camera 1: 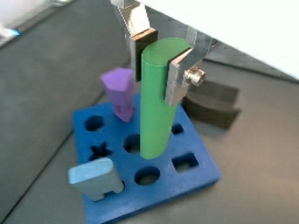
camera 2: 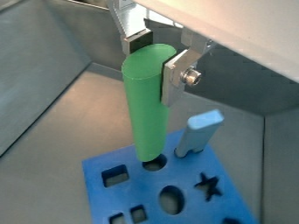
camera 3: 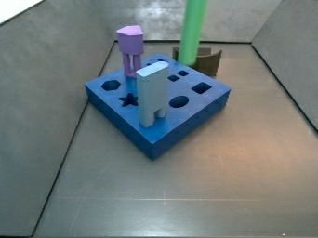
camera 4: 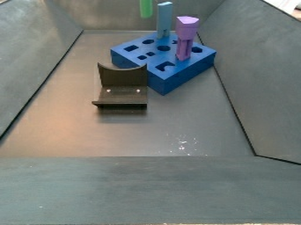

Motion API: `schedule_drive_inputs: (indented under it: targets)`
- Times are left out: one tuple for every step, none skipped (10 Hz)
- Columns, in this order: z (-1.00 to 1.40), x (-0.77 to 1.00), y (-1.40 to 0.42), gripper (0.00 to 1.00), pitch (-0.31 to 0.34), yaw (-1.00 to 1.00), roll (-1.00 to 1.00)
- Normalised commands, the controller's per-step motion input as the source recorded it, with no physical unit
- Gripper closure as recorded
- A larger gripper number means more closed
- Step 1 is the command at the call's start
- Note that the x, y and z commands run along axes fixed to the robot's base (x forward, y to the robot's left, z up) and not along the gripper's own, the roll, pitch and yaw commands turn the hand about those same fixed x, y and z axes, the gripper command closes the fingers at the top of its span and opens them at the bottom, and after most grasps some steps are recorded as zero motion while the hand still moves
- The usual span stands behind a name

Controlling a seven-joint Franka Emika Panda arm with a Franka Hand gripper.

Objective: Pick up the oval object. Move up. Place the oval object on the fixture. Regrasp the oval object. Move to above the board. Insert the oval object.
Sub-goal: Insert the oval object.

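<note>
The oval object (camera 1: 152, 105), a long bright green peg, hangs upright with my gripper (camera 1: 160, 58) shut on its top end; both wrist views show this, and the gripper (camera 2: 156, 59) has one plate on each side. The peg's lower end (camera 2: 149, 157) is in the air above the blue board (camera 2: 128, 199). In the side views the oval object (camera 3: 192, 33) (camera 4: 146, 9) rises out of frame above the board (camera 3: 168, 135) (camera 4: 165, 75), and the gripper is out of view there. The dark fixture (camera 4: 121, 83) (camera 1: 216, 103) (camera 3: 213, 61) stands bare beside the board.
A purple peg (camera 1: 118, 92) (camera 3: 130, 46) (camera 4: 186, 35) and a light-blue peg (camera 1: 93, 178) (camera 2: 201, 131) (camera 3: 152, 88) stand upright in the board close to the green one. Grey bin walls (camera 4: 47, 53) slope up around the floor.
</note>
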Motion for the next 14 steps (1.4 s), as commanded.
schedule_drive_inputs:
  targets:
    - [-0.57, 0.17, -0.21, 1.00, 0.000, -0.77, 0.00]
    - [0.00, 0.05, 0.00, 1.00, 0.000, 0.00, 0.00]
    - [-0.23, 0.00, -0.08, 1.00, 0.000, 0.00, 0.00]
    - [-0.26, 0.09, -0.07, 1.00, -0.017, -0.06, 0.00]
    - [-0.06, 0.00, 0.00, 1.00, 0.000, 0.00, 0.00]
    - [-0.41, -0.07, -0.08, 1.00, 0.000, -0.08, 0.14]
    - [-0.51, -0.15, 0.00, 1.00, 0.000, -0.13, 0.15]
    - [-0.52, -0.14, 0.00, 1.00, 0.000, -0.14, 0.16]
    - [-0.08, -0.12, 0.00, 1.00, 0.021, -0.03, 0.05]
    - [-0.01, -0.05, 0.00, 1.00, 0.000, 0.00, 0.00]
    - [-0.37, -0.13, -0.09, 1.00, 0.007, -0.11, 0.10]
    - [-0.50, -0.14, -0.15, 1.00, 0.024, -0.19, 0.14]
    - [-0.46, -0.04, -0.17, 1.00, 0.006, -0.19, 0.13]
    - [-0.47, 0.00, -0.21, 1.00, 0.000, -0.18, 0.14]
